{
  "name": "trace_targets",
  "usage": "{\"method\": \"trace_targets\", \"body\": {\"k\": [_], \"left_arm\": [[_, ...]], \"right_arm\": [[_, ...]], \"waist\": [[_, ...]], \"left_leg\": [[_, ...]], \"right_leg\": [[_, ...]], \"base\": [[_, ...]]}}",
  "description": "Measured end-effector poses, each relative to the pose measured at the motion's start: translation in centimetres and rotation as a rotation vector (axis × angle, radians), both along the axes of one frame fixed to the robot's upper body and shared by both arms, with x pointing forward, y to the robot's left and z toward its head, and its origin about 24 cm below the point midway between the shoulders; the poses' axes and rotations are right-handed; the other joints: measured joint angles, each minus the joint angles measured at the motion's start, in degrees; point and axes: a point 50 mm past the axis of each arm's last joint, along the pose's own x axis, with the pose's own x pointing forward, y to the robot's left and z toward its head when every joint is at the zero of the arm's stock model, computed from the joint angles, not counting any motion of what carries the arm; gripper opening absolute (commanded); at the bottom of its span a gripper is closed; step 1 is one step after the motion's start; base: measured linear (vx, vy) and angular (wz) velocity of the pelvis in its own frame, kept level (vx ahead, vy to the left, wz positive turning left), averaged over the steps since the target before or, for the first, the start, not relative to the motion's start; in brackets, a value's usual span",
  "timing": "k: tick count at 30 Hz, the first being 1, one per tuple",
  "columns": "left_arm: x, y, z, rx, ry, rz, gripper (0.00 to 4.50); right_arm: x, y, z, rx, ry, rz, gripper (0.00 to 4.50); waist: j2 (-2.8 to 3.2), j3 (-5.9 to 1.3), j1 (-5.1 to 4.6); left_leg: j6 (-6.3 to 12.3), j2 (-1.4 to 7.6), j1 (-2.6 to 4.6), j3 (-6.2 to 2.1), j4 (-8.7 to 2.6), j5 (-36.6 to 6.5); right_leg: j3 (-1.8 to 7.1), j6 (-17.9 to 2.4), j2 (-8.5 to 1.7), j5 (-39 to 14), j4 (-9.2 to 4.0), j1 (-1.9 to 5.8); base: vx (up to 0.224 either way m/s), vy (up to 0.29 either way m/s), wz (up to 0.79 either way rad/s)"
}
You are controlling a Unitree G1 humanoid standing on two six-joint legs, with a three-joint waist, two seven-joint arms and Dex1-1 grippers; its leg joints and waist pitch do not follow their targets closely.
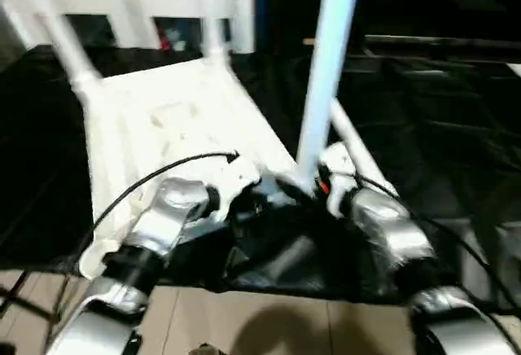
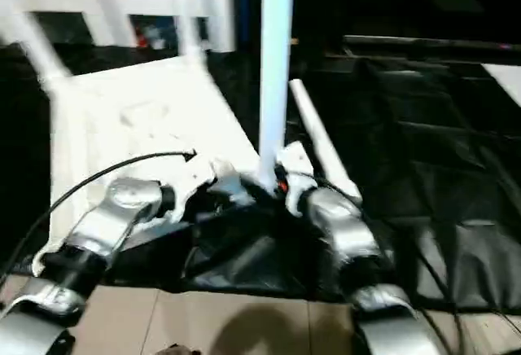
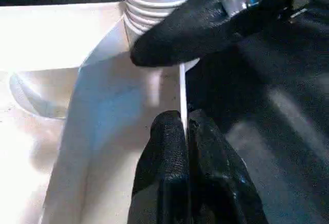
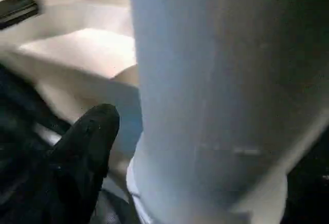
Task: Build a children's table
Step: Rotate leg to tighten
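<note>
Table top (image 1: 171, 127) lies upside down on the black cloth (image 1: 423, 127). Left gripper (image 3: 184, 131) pinches its rim at the near right corner. Right gripper (image 4: 87, 147), fingers spread, stands beside the upright leg (image 1: 326, 70). Advice: hold the rim steady, then regrip low and twist the leg fully home.

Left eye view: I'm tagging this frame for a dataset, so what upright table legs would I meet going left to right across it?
Far-left leg, leaning → far middle leg at the top's far corner → near leg, tall, standing at the near corner between the two grippers. A fourth leg lies flat on the dark cloth just right of it.
</note>
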Motion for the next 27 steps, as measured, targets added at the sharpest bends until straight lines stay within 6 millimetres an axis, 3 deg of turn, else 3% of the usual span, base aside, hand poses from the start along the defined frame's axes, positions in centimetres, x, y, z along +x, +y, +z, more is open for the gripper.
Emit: {"method": "trace_targets", "body": {"k": [5, 9, 27], "left_arm": [[-0.5, 0.5, 0.0, 0.002, 0.025, -0.098, 0.00], [-0.8, 0.8, 0.0, 0.002, 0.053, -0.160, 0.00], [-1.2, 1.1, 0.0, 0.004, 0.082, -0.233, 0.00]], "right_arm": [[-1.7, -1.9, 0.3, -0.063, 0.000, 0.183, 4.25], [-2.5, -2.3, 0.7, -0.084, 0.011, 0.302, 4.12], [-3.2, -2.6, 1.0, -0.063, 0.048, 0.361, 2.83]], "waist": [[0.03, 0.02, 0.96], [0.02, 0.02, 1.65], [0.01, 0.02, 1.95]], "left_leg": [[0.01, 0.02, -0.14, 0.02, 0.15, 0.01], [0.02, 0.03, -0.14, 0.03, 0.23, 0.02], [0.02, 0.04, -0.19, 0.03, 0.23, 0.01]], "right_leg": [[0.02, 0.00, -0.02, 0.00, 0.00, 0.04], [0.03, -0.01, -0.02, 0.01, 0.03, 0.05], [0.01, 0.00, -0.03, 0.00, 0.02, 0.04]], "base": [[0.000, 0.000, 0.00], [0.000, 0.000, 0.00], [0.000, 0.000, 0.00]]}}
